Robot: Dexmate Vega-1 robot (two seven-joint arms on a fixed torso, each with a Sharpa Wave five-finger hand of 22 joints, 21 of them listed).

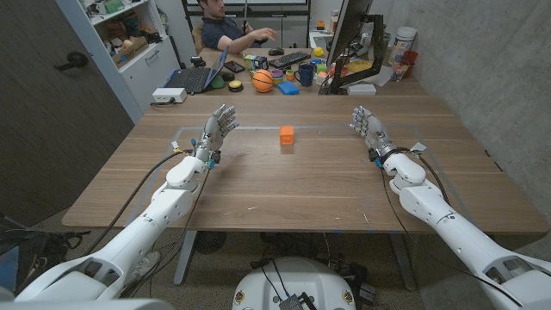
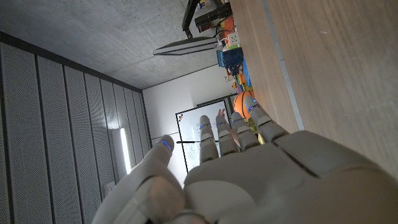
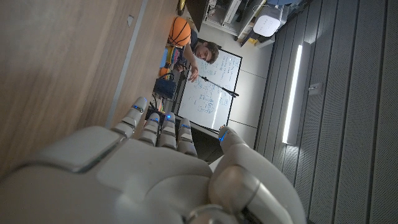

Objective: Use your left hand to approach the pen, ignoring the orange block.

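No text, label, brand or number is showing clearly enough to read. The whiteboard behind the surface is carrying blue handwriting, but it is coming through too small and blurred to make out any word.

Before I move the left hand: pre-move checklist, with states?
1. Left hand free, fingers apart, holding nothing: ok.
2. Right hand open, empty, raised off to its own side: ok.
3. Orange block stands on the table between the hands, touching neither: ok.
4. Pen located as target: cannot tell; I cannot pick one out on the table.
5. Person seated at the far desk, behind the table and away from both arms: ok.
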